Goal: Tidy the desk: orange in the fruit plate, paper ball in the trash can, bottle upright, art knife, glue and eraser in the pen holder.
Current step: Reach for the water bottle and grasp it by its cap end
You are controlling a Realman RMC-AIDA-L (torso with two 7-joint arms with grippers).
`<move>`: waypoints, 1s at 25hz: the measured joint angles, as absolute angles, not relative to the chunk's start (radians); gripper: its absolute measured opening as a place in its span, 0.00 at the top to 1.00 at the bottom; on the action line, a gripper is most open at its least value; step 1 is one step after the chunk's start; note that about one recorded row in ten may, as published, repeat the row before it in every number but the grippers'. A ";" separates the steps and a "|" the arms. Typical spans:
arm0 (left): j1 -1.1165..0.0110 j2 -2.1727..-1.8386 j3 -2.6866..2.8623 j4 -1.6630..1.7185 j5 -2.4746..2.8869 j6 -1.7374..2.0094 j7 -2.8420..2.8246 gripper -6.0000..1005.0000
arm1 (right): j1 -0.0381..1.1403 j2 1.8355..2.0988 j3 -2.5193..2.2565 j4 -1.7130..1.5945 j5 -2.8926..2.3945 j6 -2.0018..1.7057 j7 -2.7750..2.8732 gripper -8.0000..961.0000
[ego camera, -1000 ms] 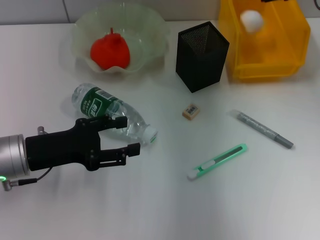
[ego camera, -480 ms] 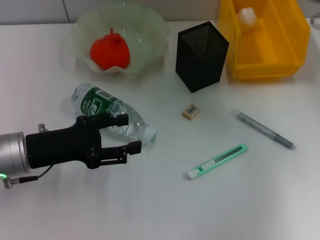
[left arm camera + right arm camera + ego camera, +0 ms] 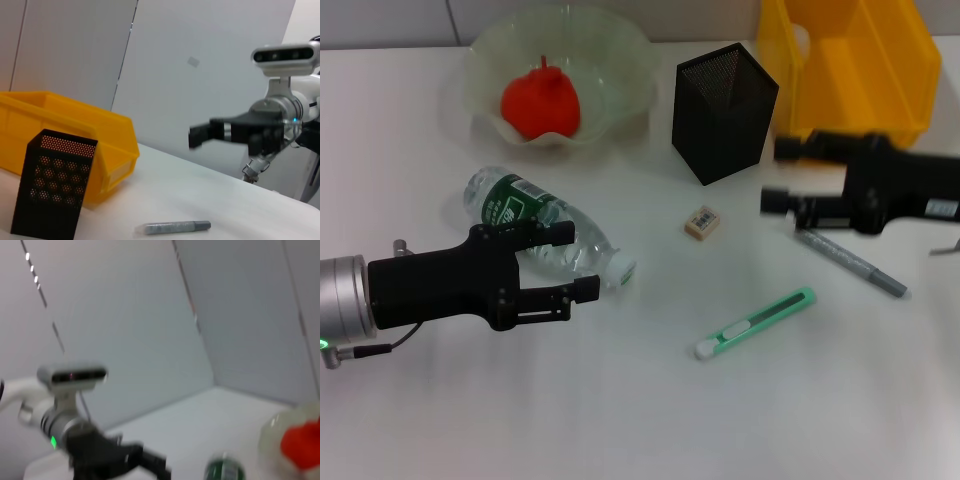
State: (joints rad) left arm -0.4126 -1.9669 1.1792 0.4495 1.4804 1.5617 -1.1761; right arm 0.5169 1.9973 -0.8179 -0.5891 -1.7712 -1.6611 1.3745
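My left gripper (image 3: 563,262) hangs with its jaws spread beside the bottle (image 3: 542,227), which lies on its side on the desk (image 3: 620,400), cap end toward my fingertips. Righting it looks like the step in hand on this side; the next move calls for closing round the body and tipping it onto its base.

My right gripper (image 3: 782,175) hovers between the pen holder (image 3: 723,115) and the glue (image 3: 850,261), jaws parted and holding nothing. I judge it is lining up for the glue, so it must come down over that stick and clench.

The count: one orange (image 3: 540,102), already in the one plate (image 3: 490,60); one bottle; one knife (image 3: 755,323) lying flat near the glue; one eraser (image 3: 701,222) just in front of the holder; one glue; one holder; one yellow bin (image 3: 880,60). A white shape shows at the bin's left side; I cannot tell whether it is the paper ball.
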 joint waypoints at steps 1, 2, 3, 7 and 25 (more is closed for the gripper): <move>-0.413 -1.966 1.180 0.449 1.480 1.562 -1.176 0.20 | 0.519 1.999 -0.818 -0.581 -1.788 -1.659 1.369 0.14; -0.413 -1.965 1.183 0.449 1.480 1.562 -1.176 0.20 | 0.521 2.001 -0.818 -0.572 -1.806 -1.657 1.361 0.14; -0.413 -1.965 1.183 0.449 1.480 1.562 -1.176 0.20 | 0.522 2.004 -0.818 -0.566 -1.821 -1.655 1.353 0.14; -0.414 -1.961 1.184 0.449 1.480 1.562 -1.177 0.20 | 0.519 2.011 -0.818 -0.562 -1.844 -1.645 1.334 0.14; -0.414 -1.960 1.182 0.450 1.480 1.561 -1.177 0.20 | 0.510 2.037 -0.819 -0.552 -1.878 -1.597 1.255 0.14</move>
